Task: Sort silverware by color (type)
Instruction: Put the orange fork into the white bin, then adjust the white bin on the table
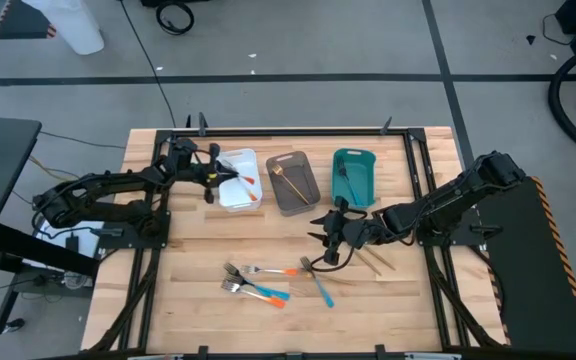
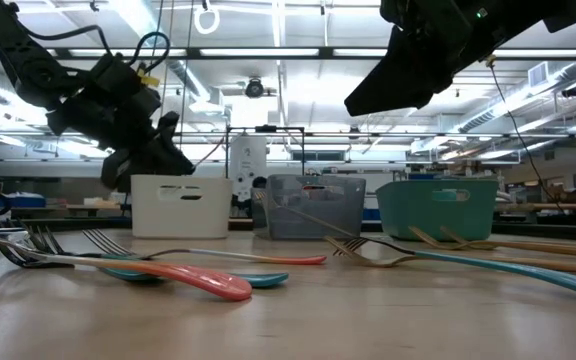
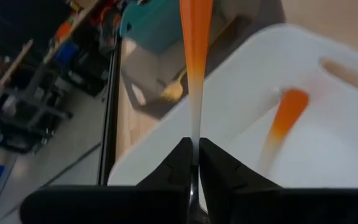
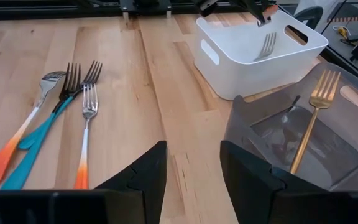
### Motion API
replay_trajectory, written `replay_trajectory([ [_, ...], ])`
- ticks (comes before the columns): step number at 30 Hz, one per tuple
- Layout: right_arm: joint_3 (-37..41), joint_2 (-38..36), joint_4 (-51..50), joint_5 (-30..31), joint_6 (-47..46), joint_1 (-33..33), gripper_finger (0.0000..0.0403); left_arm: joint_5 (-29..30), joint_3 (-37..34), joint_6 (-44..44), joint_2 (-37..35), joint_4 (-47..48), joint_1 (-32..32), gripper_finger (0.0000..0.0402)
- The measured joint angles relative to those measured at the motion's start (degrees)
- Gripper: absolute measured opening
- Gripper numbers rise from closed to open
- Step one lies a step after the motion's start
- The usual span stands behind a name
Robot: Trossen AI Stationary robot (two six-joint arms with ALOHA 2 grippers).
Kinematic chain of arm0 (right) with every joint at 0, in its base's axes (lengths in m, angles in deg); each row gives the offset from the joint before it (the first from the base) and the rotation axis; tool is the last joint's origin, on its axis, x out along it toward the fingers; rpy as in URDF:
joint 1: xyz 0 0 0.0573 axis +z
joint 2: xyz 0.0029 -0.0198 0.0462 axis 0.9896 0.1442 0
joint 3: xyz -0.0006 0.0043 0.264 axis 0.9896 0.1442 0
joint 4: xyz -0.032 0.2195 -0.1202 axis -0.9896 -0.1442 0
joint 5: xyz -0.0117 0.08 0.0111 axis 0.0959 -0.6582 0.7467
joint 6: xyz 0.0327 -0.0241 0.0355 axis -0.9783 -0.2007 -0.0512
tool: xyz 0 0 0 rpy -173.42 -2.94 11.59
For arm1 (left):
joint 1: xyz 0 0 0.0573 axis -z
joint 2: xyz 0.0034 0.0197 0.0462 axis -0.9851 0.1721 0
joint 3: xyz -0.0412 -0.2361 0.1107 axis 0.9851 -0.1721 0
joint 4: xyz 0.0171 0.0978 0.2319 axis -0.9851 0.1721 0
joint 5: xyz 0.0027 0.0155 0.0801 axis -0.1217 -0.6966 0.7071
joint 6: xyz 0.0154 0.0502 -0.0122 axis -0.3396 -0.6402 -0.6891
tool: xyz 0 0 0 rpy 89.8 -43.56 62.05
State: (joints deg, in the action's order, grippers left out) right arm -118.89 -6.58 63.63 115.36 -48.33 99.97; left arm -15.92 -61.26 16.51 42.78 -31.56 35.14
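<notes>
Two arms are over the table, and no lettering can be read on any bin or utensil. Far left, the left gripper [image 1: 211,176] hangs at the white bin [image 1: 238,194], its fingers [image 3: 174,163] pinching an orange-handled fork [image 3: 195,56] (another fork lying inside the bin, as the right wrist view shows). Next along, the grey bin [image 1: 309,194] holds a gold fork [image 4: 311,118]; then the teal bin [image 1: 369,165]. Below, orange and teal cutlery [image 1: 258,283] lies loose on the wood. Right gripper [image 1: 324,234] hovers beside the grey bin, fingers spread, nothing held.
</notes>
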Motion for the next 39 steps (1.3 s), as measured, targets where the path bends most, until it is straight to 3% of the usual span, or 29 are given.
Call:
replay_trajectory([
  [31, 0.00, 0.00, -0.02, -0.05, 0.00, 0.00, 0.0160, 4.63, -0.02, 0.05, 0.00, 3.41, 1.63, 0.0041],
  [39, 0.00, 0.00, -0.02, -0.11, 0.00, 0.00, 0.0160, 15.73, -0.04, 7.94, -0.04, 0.02, 5.99, 0.0041],
])
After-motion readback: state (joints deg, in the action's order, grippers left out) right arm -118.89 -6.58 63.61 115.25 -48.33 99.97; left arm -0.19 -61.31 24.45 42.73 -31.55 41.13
